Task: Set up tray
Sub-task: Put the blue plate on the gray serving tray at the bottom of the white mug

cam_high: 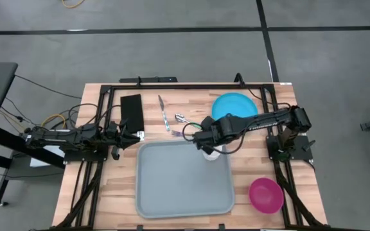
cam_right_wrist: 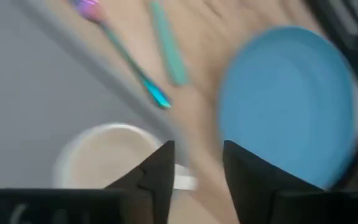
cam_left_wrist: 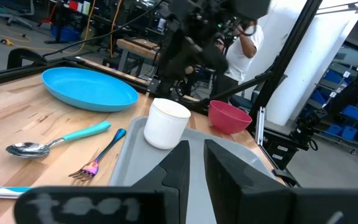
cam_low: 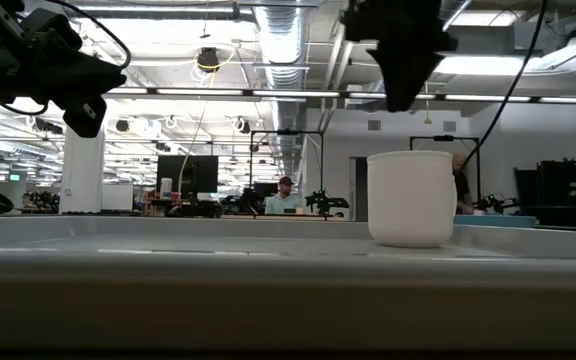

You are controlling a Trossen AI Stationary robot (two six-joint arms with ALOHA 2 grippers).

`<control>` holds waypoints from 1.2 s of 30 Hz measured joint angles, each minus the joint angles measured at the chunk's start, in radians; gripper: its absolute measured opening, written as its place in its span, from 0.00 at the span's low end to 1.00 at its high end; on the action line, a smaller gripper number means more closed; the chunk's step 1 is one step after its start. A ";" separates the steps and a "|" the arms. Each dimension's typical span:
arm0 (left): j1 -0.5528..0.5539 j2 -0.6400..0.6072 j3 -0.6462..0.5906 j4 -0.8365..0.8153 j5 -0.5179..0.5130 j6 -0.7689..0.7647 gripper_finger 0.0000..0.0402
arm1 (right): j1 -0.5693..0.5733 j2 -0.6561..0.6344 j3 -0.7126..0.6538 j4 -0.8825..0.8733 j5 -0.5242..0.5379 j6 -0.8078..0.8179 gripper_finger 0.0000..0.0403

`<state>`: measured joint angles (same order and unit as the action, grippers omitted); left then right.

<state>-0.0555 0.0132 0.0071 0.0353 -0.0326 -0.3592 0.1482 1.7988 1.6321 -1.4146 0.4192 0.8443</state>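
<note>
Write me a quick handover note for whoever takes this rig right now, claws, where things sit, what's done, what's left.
Right claw: open, just above the white cup, not holding it.
Left claw: waiting at the tray's far left corner, nothing in it.
Done: cup stands upright in the tray's far right corner.
Left, judging by the table: blue plate, spoon, fork and black napkin lie on the wood beyond the tray; pink bowl sits to its right.

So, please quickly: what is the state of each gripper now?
Left gripper: nearly closed, holding nothing, waiting at the table's left side.
Right gripper: open, holding nothing, just above the white cup standing on the tray.
</note>
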 joint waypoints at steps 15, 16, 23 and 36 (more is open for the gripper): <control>0.000 0.000 0.000 0.000 0.000 0.000 0.09 | 0.134 -0.271 -0.030 0.055 0.243 -0.027 0.54; 0.000 0.000 0.000 0.000 0.000 0.000 0.09 | 0.153 -0.321 -0.056 0.076 0.268 -0.027 0.54; 0.000 0.000 0.000 0.000 0.000 0.000 0.09 | 0.211 -0.683 -0.382 0.238 0.312 0.077 0.52; 0.000 0.000 0.000 0.000 0.000 0.000 0.09 | -0.107 -0.942 -0.788 0.224 0.008 0.155 0.49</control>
<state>-0.0554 0.0132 0.0069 0.0353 -0.0326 -0.3592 0.0408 0.8569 0.8441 -1.1905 0.4267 0.9998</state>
